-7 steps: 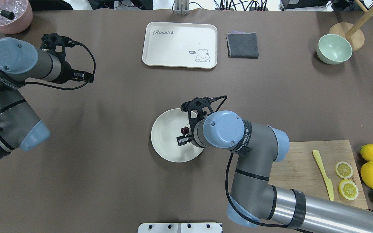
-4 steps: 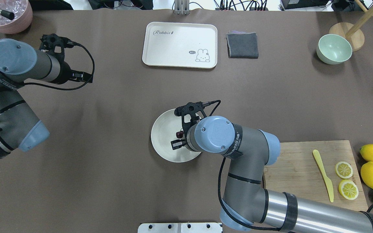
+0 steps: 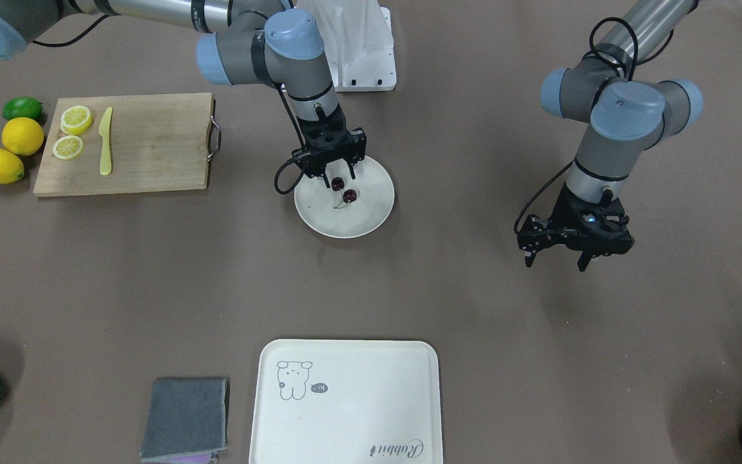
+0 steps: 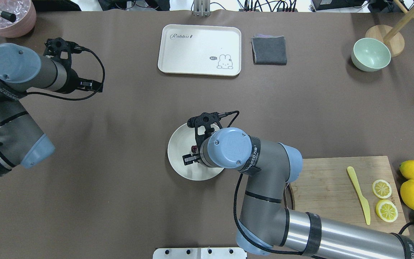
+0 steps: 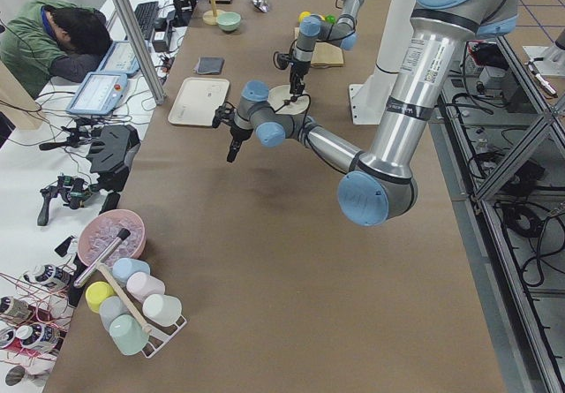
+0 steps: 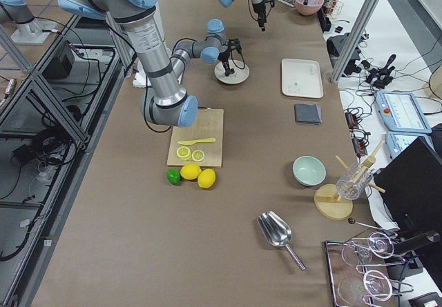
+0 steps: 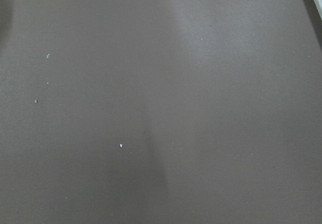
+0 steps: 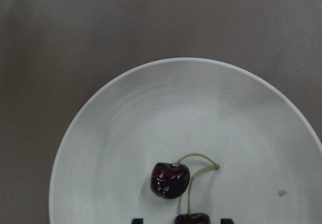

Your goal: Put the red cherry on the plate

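Note:
The red cherry is a dark pair joined by pale stems, low over the round off-white plate. One cherry looks to rest on the plate's inside; the other sits between my right gripper's fingertips at the wrist view's bottom edge. From the front, the right gripper stands over the plate near its robot-side rim, opening at the cherry. From overhead, the right wrist hides most of the cherry and part of the plate. My left gripper hangs open and empty above bare table, far to the side.
A wooden cutting board with lemon slices and a yellow knife lies at the right, with whole lemons beyond it. At the far side are the rabbit tray, a grey cloth and a pale green bowl.
My right arm has moved left across the plate, carrying the cherry with it toward the plate's middle. The left arm has hardly moved.

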